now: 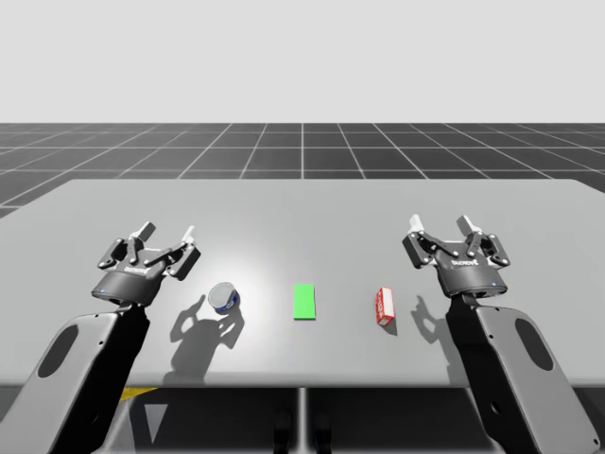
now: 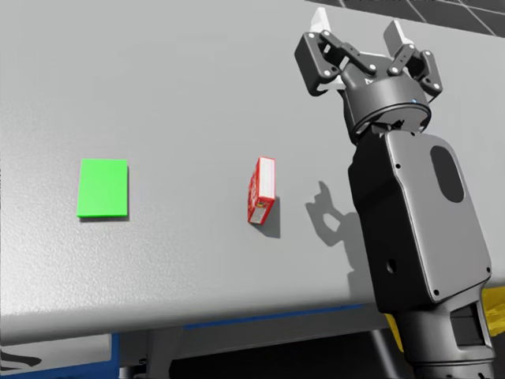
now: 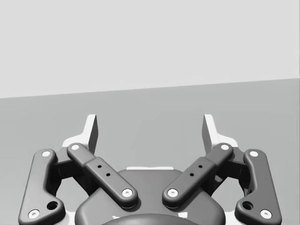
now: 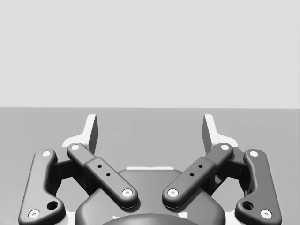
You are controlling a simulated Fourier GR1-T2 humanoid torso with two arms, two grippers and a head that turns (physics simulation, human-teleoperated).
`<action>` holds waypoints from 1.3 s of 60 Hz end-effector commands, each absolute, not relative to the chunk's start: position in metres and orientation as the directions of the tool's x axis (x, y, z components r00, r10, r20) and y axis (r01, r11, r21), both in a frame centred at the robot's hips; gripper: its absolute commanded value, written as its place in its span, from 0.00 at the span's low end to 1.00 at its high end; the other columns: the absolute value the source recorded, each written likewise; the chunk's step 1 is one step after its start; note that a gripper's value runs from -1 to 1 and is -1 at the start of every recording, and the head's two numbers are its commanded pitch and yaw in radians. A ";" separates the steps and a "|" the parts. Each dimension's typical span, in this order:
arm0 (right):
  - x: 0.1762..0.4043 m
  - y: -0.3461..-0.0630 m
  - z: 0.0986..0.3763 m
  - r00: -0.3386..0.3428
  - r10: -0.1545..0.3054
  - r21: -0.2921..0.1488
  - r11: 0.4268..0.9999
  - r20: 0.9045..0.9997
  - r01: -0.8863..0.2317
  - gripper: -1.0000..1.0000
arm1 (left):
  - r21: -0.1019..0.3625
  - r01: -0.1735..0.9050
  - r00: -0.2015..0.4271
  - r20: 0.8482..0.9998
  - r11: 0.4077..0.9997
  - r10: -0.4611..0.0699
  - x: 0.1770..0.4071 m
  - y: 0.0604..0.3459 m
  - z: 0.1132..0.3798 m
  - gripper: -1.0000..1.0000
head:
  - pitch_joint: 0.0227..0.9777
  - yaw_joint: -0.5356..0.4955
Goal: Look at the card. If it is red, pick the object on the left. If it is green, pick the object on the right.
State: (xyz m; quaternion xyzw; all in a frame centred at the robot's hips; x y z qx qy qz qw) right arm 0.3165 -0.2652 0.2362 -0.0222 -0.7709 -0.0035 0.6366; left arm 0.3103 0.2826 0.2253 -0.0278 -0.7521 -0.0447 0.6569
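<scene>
A green card (image 1: 303, 302) (image 2: 102, 188) lies flat at the middle of the grey table. To its left stands a short blue and white can (image 1: 223, 299). A small red box (image 1: 385, 306) (image 2: 262, 190) stands on edge to the card's right. My left gripper (image 1: 167, 232) (image 3: 150, 129) hovers open, behind and to the left of the can, with bare table ahead of it. My right gripper (image 1: 441, 223) (image 2: 357, 22) (image 4: 150, 129) is open too, behind and to the right of the red box, nothing between its fingers.
The grey table (image 1: 302, 208) stretches far behind both grippers. Its front edge (image 2: 197, 316) runs just below the card and the box. A dark gridded floor (image 1: 302, 147) lies beyond the far edge.
</scene>
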 end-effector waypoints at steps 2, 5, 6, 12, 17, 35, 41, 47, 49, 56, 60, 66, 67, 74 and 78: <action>0.317 -0.263 0.237 -0.191 0.020 -0.013 0.999 0.981 0.039 0.00 | 0.031 0.101 -0.136 0.991 0.994 -0.017 0.310 0.282 0.225 0.00 | 0.94 0.19; 0.316 -0.263 0.237 -0.191 0.017 -0.010 0.999 0.982 0.038 0.00 | 0.031 0.100 -0.136 0.991 0.995 -0.017 0.310 0.282 0.225 0.00 | 0.94 0.19; 0.316 -0.263 0.238 -0.190 0.011 -0.004 0.999 0.982 0.037 0.00 | 0.031 0.100 -0.136 0.991 0.995 -0.017 0.310 0.282 0.225 0.00 | 0.94 0.20; 0.308 -0.262 0.244 -0.161 -0.026 0.036 0.998 0.987 0.057 0.00 | 0.031 0.099 -0.136 0.991 0.995 -0.017 0.310 0.282 0.225 0.00 | 0.93 0.20; 0.292 -0.258 0.248 -0.142 -0.067 0.069 0.998 0.988 0.011 0.00 | 0.031 0.099 -0.136 0.991 0.995 -0.017 0.310 0.282 0.225 0.00 | 0.94 0.20; 0.210 -0.227 0.242 -0.081 -0.021 0.020 1.000 0.996 -0.018 0.00 | 0.031 0.101 -0.131 0.991 0.994 -0.018 0.309 0.281 0.225 0.00 | 0.93 0.20; 0.191 -0.220 0.235 -0.063 -0.025 0.023 0.999 0.998 -0.022 0.00 | 0.033 0.101 -0.131 0.991 0.994 -0.019 0.309 0.281 0.224 0.00 | 0.93 0.20; 0.173 -0.213 0.230 -0.048 -0.043 0.042 0.999 0.998 -0.015 0.00 | 0.036 0.099 -0.132 0.991 0.994 -0.023 0.309 0.280 0.224 0.00 | 0.92 0.19; 0.167 -0.211 0.227 -0.043 -0.046 0.045 0.999 0.998 -0.013 0.00 | 0.037 0.099 -0.132 0.991 0.994 -0.023 0.309 0.280 0.224 0.00 | 0.92 0.19; 0.152 -0.200 0.212 -0.005 -0.058 0.058 0.998 0.998 -0.008 0.00 | 0.041 0.099 -0.132 0.991 0.994 -0.028 0.309 0.279 0.224 0.00 | 0.92 0.19; 0.149 -0.196 0.204 0.021 -0.069 0.069 0.998 0.997 -0.010 0.00 | 0.043 0.099 -0.132 0.991 0.994 -0.030 0.309 0.279 0.224 0.00 | 0.92 0.19; 0.147 -0.188 0.189 0.069 -0.086 0.087 0.996 0.994 -0.012 0.00 | 0.045 0.099 -0.132 0.991 0.994 -0.032 0.309 0.279 0.224 0.00 | 0.92 0.19; 0.147 -0.187 0.186 0.081 -0.091 0.092 0.996 0.993 -0.014 0.00 | 0.045 0.099 -0.132 0.991 0.994 -0.032 0.309 0.279 0.224 0.00 | 0.92 0.19; 0.148 -0.178 0.171 0.120 -0.089 0.091 0.996 0.989 -0.017 0.00 | 0.050 0.100 -0.132 0.991 0.994 -0.036 0.309 0.278 0.223 0.00 | 0.92 0.20; 0.150 -0.176 0.167 0.130 -0.085 0.088 0.996 0.988 -0.016 0.00 | 0.051 0.100 -0.131 0.991 0.994 -0.038 0.309 0.278 0.223 0.00 | 0.92 0.20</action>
